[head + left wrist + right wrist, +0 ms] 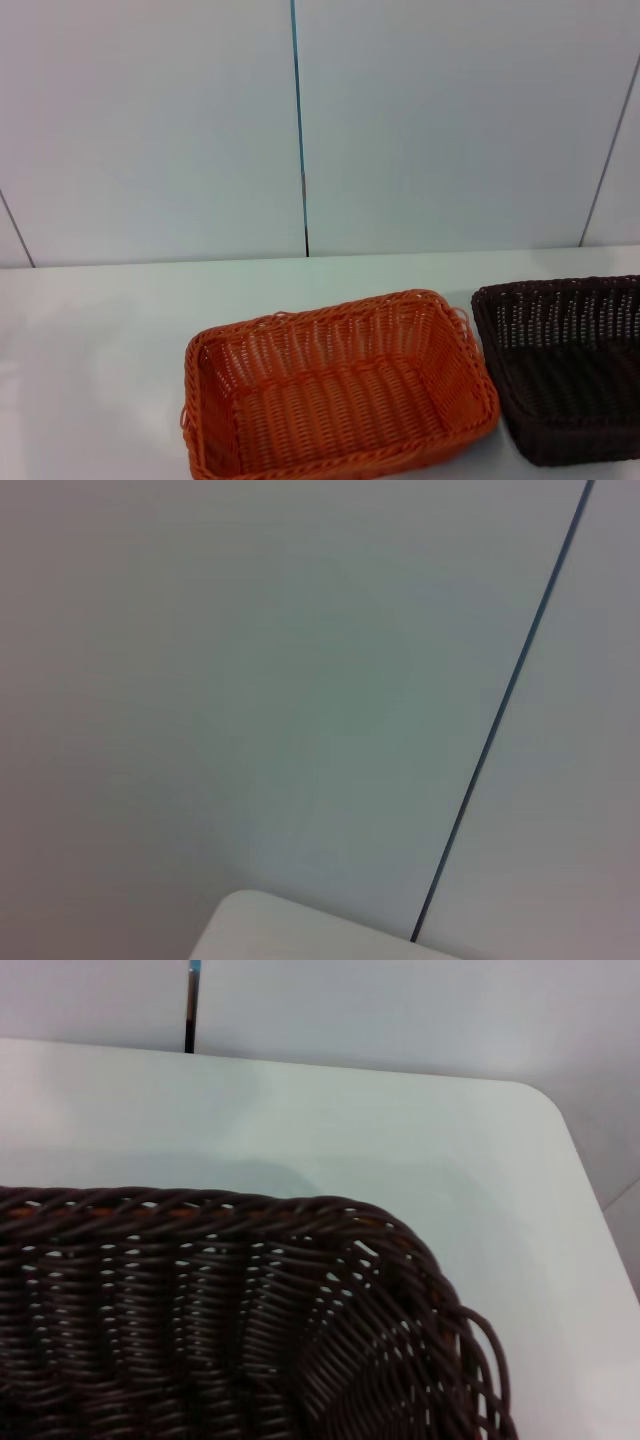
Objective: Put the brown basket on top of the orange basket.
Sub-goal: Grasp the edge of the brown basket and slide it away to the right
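Neither pincer shows in any view, so whether they are open or closed cannot be told. Nearest the right wrist camera is one brown basket [230, 1320], its braided rim and corner just below. One orange basket [335, 390] sits just beside it, to its left, apart. Bare white table [100, 330] stretches left and back to the wall [150, 120].

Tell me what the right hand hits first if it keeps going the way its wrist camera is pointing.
Probably the brown basket: its braided rim and inner wall fill the near part of the right wrist view, white table beyond. The hand itself isn't visible.
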